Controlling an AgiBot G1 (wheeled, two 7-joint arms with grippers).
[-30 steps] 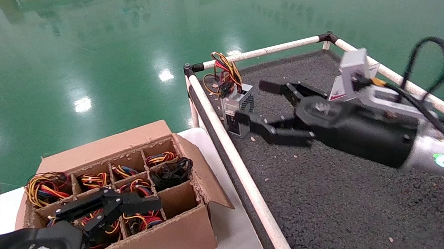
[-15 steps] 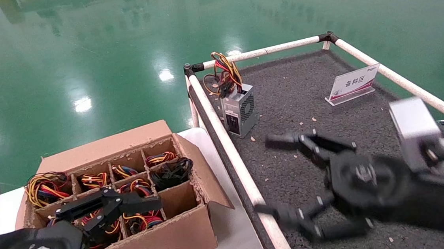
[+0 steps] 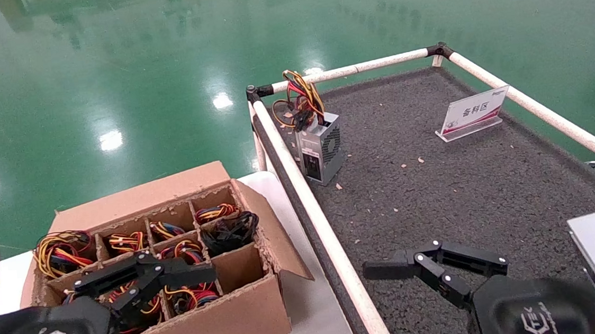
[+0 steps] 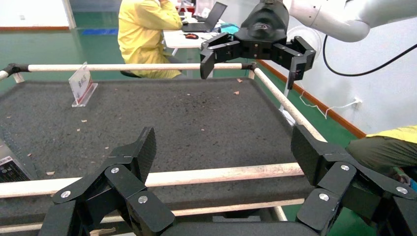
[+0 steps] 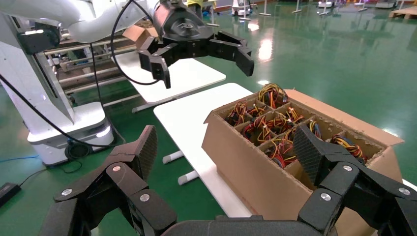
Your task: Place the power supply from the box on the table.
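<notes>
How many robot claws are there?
2. The left gripper hangs open over the box; the right gripper is open above the table, near its front rail.

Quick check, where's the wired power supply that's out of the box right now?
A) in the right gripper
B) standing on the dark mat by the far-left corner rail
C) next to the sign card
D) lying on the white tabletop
B: the power supply stands upright on the table near the far-left rail corner, wires on top; the right gripper is open and empty near the front edge, well away from it.
</notes>
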